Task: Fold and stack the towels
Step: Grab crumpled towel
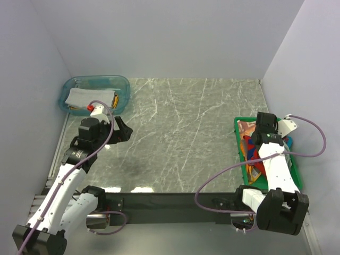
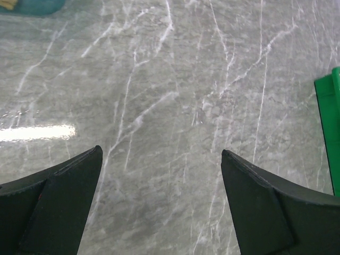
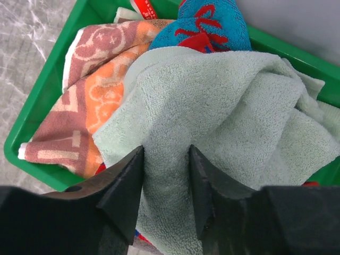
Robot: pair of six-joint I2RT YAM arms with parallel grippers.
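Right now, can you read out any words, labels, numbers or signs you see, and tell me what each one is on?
No text can be read in any view.
The red-and-white strip at the far end of the green crate: marks too blurred and cut off to read.
The orange-brown towel and the blue towel: woven patterns only, no letters.

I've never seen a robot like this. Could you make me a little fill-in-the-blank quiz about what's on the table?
The right hand straddles a fold of a towel coloured pale ____.
The left hand hangs over the table with its fingers wide ____.
The tub holding a folded grey-white towel stands near the ____ arm.
Missing words: green; open; left.
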